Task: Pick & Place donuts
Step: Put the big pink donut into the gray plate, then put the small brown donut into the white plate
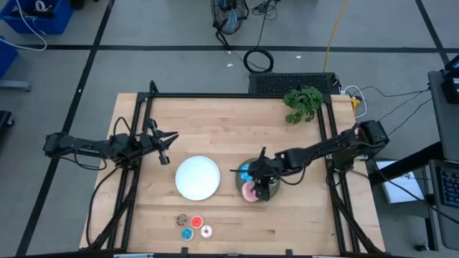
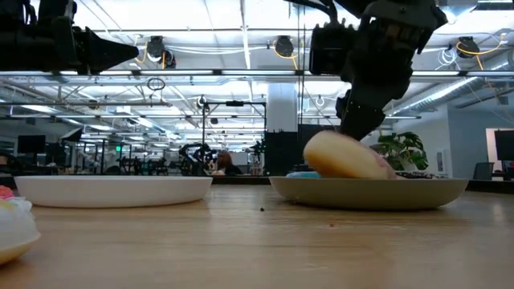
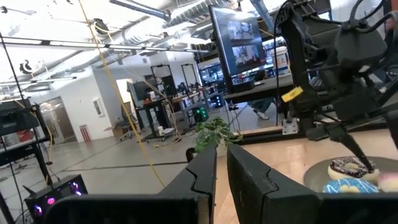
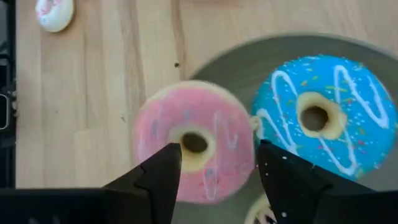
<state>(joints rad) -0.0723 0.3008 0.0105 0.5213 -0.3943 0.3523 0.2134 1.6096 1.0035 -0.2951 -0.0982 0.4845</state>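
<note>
A grey plate (image 1: 273, 192) holds a blue donut (image 4: 317, 118), a dark brown sprinkled donut (image 3: 349, 167) and a pink donut (image 4: 193, 143). The pink donut (image 2: 345, 156) lies tilted, leaning on the plate's near-left rim. My right gripper (image 4: 217, 162) is open just above it, one finger over its hole, the other beyond its outer edge. Whether they touch it, I cannot tell. Several tiny donuts (image 1: 193, 226) lie on the table near the front edge. My left gripper (image 1: 166, 143) waits at the table's left, shut and empty.
A white plate (image 1: 198, 178) stands left of the grey plate. A green plant (image 1: 303, 102) and a black mat (image 1: 290, 82) are at the far right. A dark frame rail (image 1: 237, 95) runs around the table.
</note>
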